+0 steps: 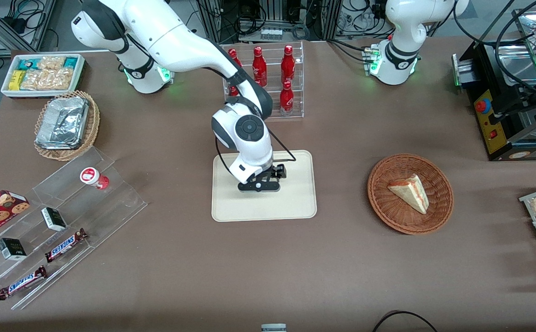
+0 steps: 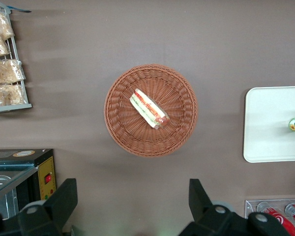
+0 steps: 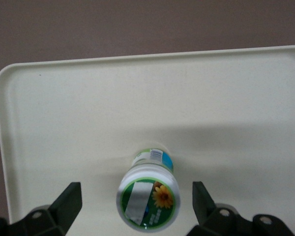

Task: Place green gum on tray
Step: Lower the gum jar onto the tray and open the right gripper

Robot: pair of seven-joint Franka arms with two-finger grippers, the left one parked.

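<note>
hand (image 3: 136, 204): over the tray (image 1: 295, 203) at frame centre, fingers spread, gripping nothing | green gum (image 3: 148, 196): stands upright on the tray between the fingers, apart from both | judgement: placement looks done, fingers wide so lifting clears the bottle

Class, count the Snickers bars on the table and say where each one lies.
2. One Snickers bar lies on the clear stepped stand; the other Snickers bar lies nearer the front camera on it. The tool hangs over the tray.

White arm, black gripper (image 1: 259, 186), black cable
</note>
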